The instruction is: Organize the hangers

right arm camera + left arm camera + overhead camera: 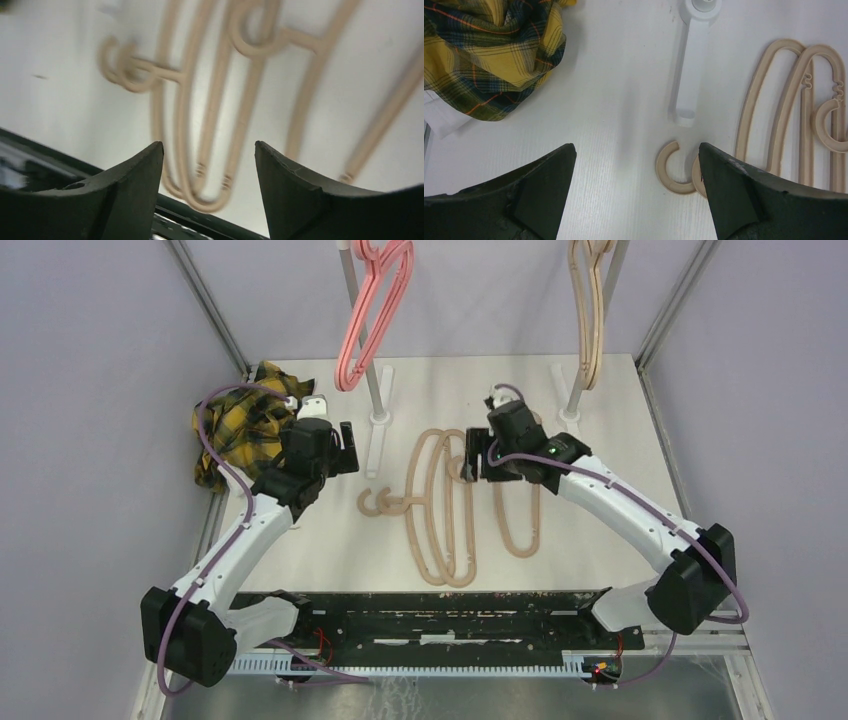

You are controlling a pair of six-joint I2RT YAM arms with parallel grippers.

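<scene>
While the plaid cloth (235, 425) lies bunched at the left edge of the table (620, 440), the left gripper (345, 448) just beside it hovers wide open and empty. Pink hangers (372, 315) hang from the left rack post (362, 370). At centre, loose beige hangers (440, 505) lie flat on the table. The right gripper (474, 457) hovers over them, jaws spread, holding nothing. Further right, hung beige hangers (590, 310) dangle by the other post.

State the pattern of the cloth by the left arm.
The cloth is yellow plaid with dark bands, thin orange lines; clearest in left wrist view.
</scene>
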